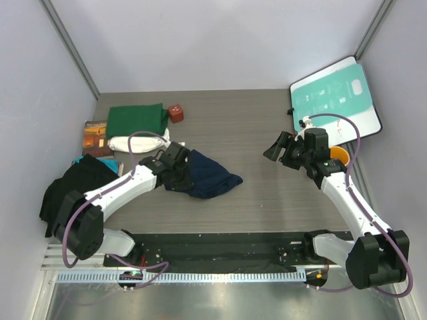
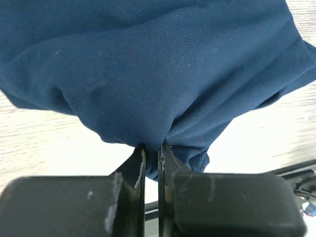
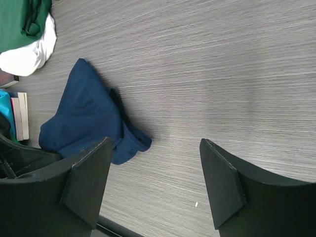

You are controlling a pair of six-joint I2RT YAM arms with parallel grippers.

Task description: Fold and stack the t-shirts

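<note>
Pinching with the left gripper (image 2: pixel 152 148), jaws closed tight, a bunched fold of the navy blue t-shirt (image 2: pixel 163 64) crumpled on the table (image 1: pixel 267 193), and holding the right gripper (image 3: pixel 155 143) spread wide, well apart from it.

Teal board (image 1: pixel 337 97), brown book (image 1: pixel 97 135), red block (image 1: pixel 175 113)

One t-shirt (image 1: pixel 210 177) lies centrally on the table (image 1: pixel 267 193), two t-shirts (image 1: pixel 137 121) back left, board (image 1: pixel 333 93) back right.

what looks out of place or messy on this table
The navy blue cloth t-shirt lies crumpled mid-table, one bunched fold pinched in the shut jaws of the left gripper, unlike the folded dark green t-shirt.
</note>
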